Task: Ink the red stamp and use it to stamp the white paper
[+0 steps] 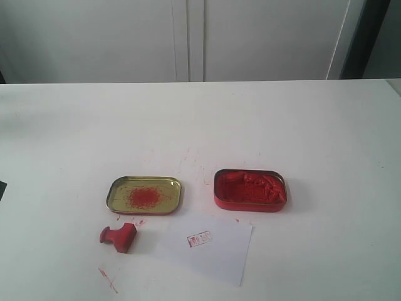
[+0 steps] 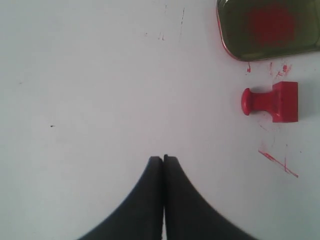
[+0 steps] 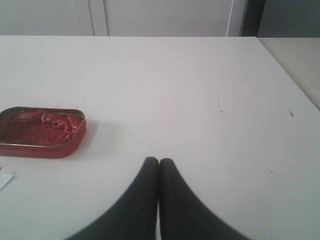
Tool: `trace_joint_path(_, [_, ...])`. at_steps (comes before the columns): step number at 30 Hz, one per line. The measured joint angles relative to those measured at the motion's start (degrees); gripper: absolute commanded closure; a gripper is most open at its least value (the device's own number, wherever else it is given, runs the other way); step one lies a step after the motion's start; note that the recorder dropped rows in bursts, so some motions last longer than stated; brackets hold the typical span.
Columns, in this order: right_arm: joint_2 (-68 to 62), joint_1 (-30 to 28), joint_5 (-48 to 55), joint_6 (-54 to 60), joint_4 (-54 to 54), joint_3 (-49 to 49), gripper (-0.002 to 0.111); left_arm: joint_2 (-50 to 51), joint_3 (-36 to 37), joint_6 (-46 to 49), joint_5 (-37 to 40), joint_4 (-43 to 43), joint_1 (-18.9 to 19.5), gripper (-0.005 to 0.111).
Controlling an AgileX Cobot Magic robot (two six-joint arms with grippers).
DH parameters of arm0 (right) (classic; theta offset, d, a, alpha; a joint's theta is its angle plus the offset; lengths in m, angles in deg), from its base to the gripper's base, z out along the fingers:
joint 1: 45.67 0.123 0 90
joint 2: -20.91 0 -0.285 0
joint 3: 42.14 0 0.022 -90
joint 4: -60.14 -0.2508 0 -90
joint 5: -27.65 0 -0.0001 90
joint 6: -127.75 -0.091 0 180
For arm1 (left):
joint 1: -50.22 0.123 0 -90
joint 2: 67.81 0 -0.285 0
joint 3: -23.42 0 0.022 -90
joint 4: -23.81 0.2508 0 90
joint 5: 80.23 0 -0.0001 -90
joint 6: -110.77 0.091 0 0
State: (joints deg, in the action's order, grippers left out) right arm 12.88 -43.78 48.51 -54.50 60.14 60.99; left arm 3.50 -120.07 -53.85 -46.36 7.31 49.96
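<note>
Table (image 1: 282,125): white, wide, flecked with red smears near the tins.

White paper (image 1: 213,248): flat at the near edge, right of centre, just in front of the red ink tin; bears one small red imprint (image 1: 198,239).

Red ink tin (image 1: 250,190): open, full of rumpled red paste, right of centre.

Gold lid (image 1: 145,195): shallow, smeared red in the middle, left of the ink tin and apart from it.

Right gripper (image 3: 159,160): fingers pressed together, empty, over bare table beside the ink tin.

Left gripper (image 2: 163,158): fingers likewise pressed together, empty, over bare table.

Red stamp (image 1: 119,237): tipped on its side just in front of the lid's near left corner, left of the paper, not touching either. Long axis runs roughly left to right in the exterior view, knob to the left, block base to the right. Shows in the left wrist view only, well off to the side of the fingertips, its axis crossing the seam between them. Probably the left arm's pick: nearer, though needing to open, shift sideways and likely turn to span the handle.
</note>
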Motion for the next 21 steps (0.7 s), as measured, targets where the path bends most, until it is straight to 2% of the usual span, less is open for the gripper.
trace_joint_path(21, [0.0, 0.0, 0.0, -0.09, 0.0, 0.0, 0.108, -1.44, 0.0, 0.0, -0.28, 0.81, 0.0, 0.107])
